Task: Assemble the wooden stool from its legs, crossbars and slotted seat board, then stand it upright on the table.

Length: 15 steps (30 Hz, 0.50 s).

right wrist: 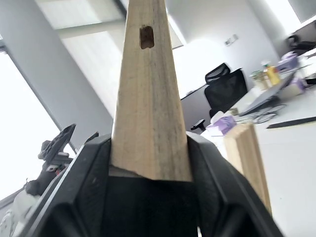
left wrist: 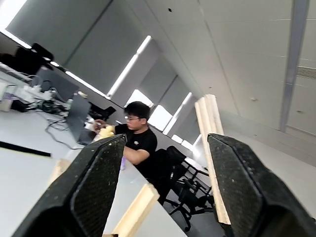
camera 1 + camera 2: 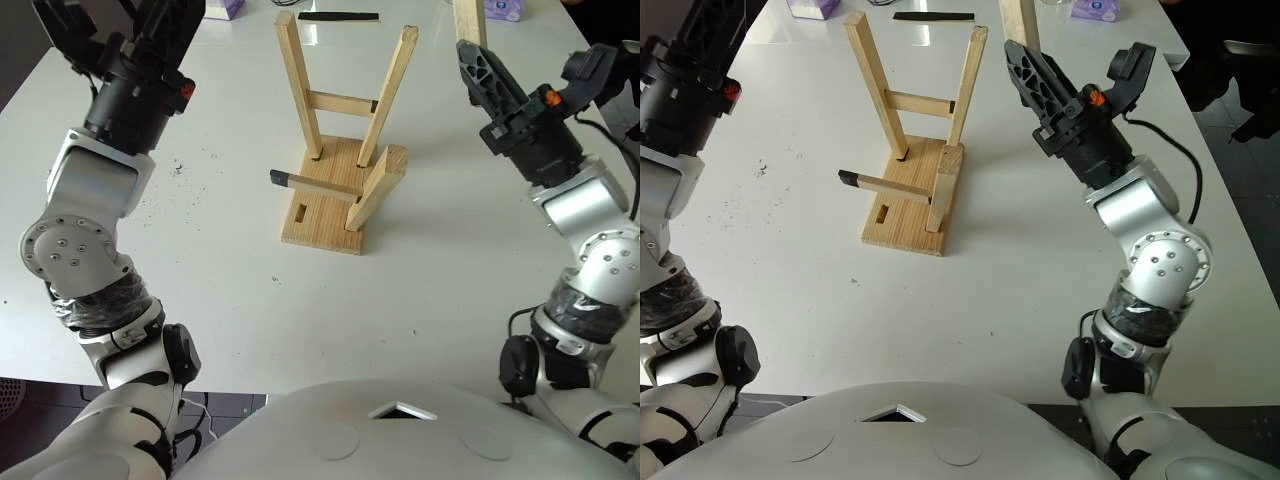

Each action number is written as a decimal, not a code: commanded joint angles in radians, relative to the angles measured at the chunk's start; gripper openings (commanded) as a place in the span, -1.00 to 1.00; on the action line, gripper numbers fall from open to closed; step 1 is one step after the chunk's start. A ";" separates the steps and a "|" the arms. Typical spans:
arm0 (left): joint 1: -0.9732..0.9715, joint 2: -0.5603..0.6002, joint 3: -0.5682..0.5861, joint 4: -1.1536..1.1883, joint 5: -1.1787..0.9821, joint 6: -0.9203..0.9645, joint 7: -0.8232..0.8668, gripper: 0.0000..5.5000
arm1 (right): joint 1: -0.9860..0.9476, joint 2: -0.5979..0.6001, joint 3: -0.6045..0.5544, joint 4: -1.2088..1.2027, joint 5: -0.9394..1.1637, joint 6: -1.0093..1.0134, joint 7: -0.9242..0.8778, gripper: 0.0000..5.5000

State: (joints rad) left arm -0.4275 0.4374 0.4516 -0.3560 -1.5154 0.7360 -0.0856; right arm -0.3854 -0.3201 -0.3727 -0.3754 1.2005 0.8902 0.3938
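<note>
Lying flat near the middle of the white worktop (image 3: 200, 270), the slotted seat board (image 3: 322, 218) carries a far-left leg (image 3: 298, 85) and a far-right leg (image 3: 390, 95) standing in its slots, joined by a crossbar (image 3: 340, 101). A third leg (image 3: 378, 188) leans at the board's near right corner. A second crossbar (image 3: 318, 184) juts left from it, dark-tipped and free at that end. The right pincer (image 3: 1032, 75), raised to the right of the stool, is clamped on the fourth leg (image 1: 148, 98). The left pincer (image 2: 165, 143) is held high at the far left, fingers spread apart, holding nothing.
</note>
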 commanded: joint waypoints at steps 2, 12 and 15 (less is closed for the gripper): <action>-0.055 0.053 -0.019 0.037 -0.166 0.051 -0.070 0.12 | -0.054 -0.175 -0.004 0.023 0.154 0.101 0.172 -0.26; 0.033 0.073 -0.122 -0.092 -0.417 0.063 -0.059 0.38 | -0.108 -0.330 0.092 0.082 0.238 0.212 0.348 -0.26; 0.037 0.082 -0.144 -0.095 -0.419 0.050 -0.062 0.38 | -0.113 -0.352 0.121 0.088 0.227 0.228 0.402 -0.26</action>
State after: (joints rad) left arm -0.3988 0.5004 0.3254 -0.4476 -1.9309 0.7926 -0.1522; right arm -0.4697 -0.6446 -0.2721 -0.2911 1.4186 1.1017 0.7539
